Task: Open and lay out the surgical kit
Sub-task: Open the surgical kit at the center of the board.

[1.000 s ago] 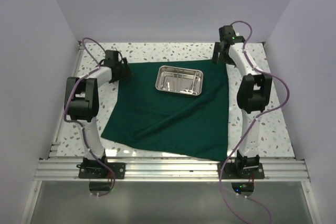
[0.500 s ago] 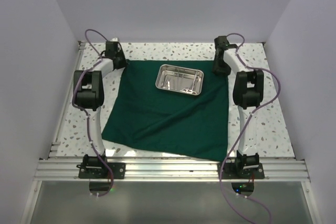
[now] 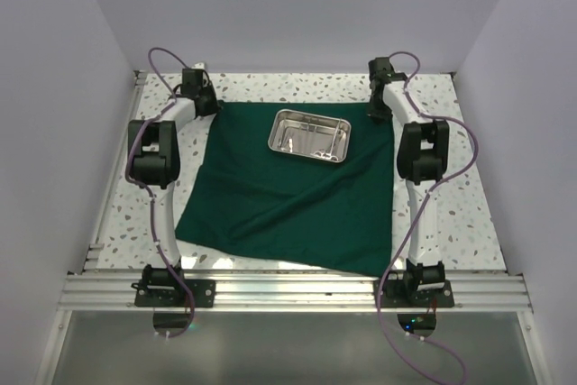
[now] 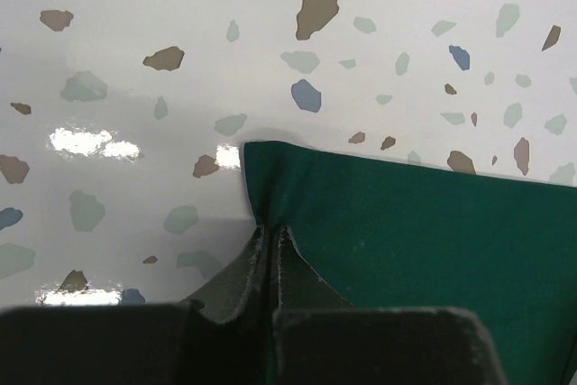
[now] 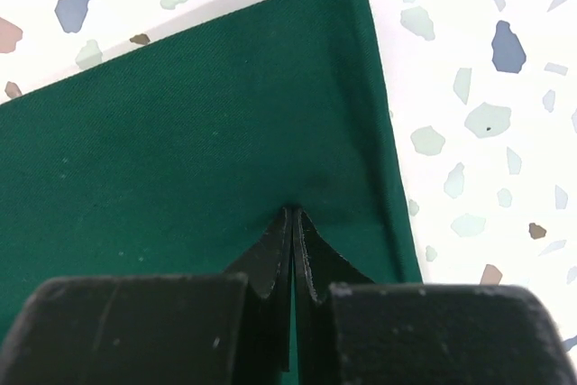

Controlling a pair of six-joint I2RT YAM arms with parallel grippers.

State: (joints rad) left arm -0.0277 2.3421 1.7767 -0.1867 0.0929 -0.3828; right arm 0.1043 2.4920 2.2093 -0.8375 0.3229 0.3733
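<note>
- The left gripper [image 4: 273, 239] is closed, pinching the far left corner of the cloth [image 3: 288, 205]; the right gripper [image 5: 294, 221] pinches the far right corner.
- The cloth is dark green and lies spread on the table [image 3: 469, 214], with a few creases.
- The tray [image 3: 309, 115] stands on its far half, between the grippers.
- Both arms reach far forward, wrists low.

The steel tray [image 3: 309, 135] is sitting on the far half of the green cloth [image 3: 279, 209], blocking the middle. The left arm [image 3: 153, 155] and right arm [image 3: 422, 155] are stretching along its sides. Its near half is lying flat and open; bare surface [image 3: 473, 209] is showing outside both arms.
</note>
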